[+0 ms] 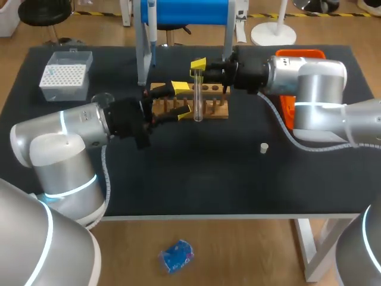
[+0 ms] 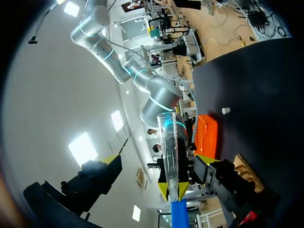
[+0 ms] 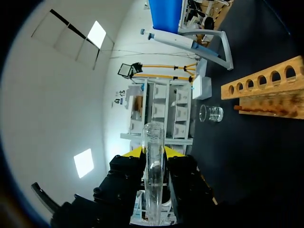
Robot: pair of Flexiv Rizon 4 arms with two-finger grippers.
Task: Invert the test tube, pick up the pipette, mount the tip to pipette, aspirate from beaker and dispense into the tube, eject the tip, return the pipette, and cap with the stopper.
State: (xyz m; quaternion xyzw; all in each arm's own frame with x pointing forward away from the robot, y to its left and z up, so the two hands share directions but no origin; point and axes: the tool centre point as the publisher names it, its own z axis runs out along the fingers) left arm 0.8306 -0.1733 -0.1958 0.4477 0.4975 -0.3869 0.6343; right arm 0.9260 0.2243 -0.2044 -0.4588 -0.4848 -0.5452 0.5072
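Note:
A clear test tube (image 1: 197,98) hangs roughly upright over the wooden rack (image 1: 211,110). My right gripper (image 1: 197,70) is shut on its upper part. In the right wrist view the tube (image 3: 153,175) runs between that gripper's (image 3: 153,152) yellow tips. My left gripper (image 1: 181,100) stands wide open beside the tube, one finger on each side and neither touching it. From the left wrist, the tube (image 2: 168,142) lies between my open left gripper (image 2: 158,160), with the right gripper (image 2: 173,190) pinching it. The pipette (image 1: 152,24) hangs on its blue stand. A white stopper (image 1: 264,147) lies on the mat.
A tip box (image 1: 65,74) sits at the back left, and a glass beaker (image 1: 102,97) stands just behind my left arm. An orange tray (image 1: 288,104) lies under my right arm. The rack (image 3: 266,85) and beaker (image 3: 211,113) also show from the right wrist.

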